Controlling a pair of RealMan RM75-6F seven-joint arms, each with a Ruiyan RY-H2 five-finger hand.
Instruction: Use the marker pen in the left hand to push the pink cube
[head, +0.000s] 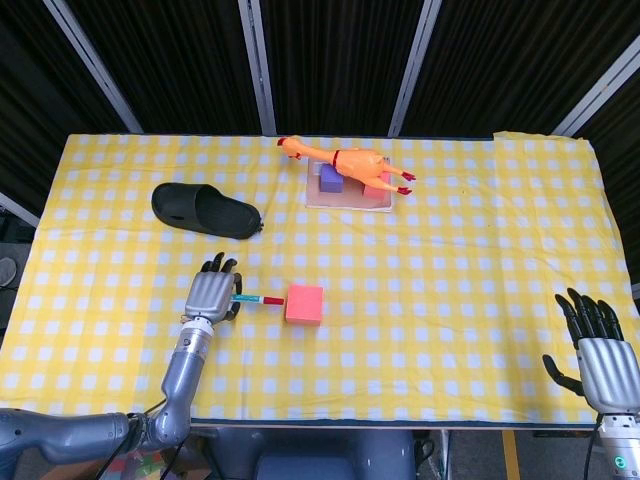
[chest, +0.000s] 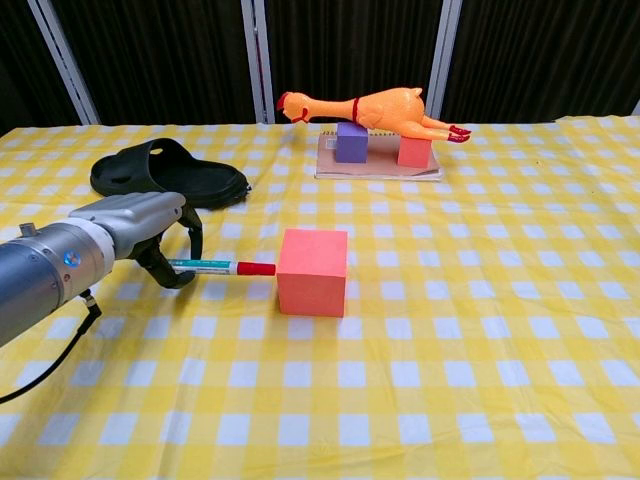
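On marker pen (chest: 222, 267) in left hand (chest: 140, 225): print unreadable.

Left hand (chest: 140, 222) showing silver metal shell, black fingers. Grey forearm carrying a blue dot, trailing black cable. Right hand (head: 600, 358) looking alike.

cube (chest: 312, 271) right of marker pen (chest: 222, 267), slipper (chest: 168, 175) behind, rubber chicken (chest: 372, 108) on blocks (chest: 381, 145) far back

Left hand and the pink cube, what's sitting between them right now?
Only the marker pen, held by the left hand, its red tip pointing at the pink cube. The chest view shows it clearest, over bare checkered cloth.
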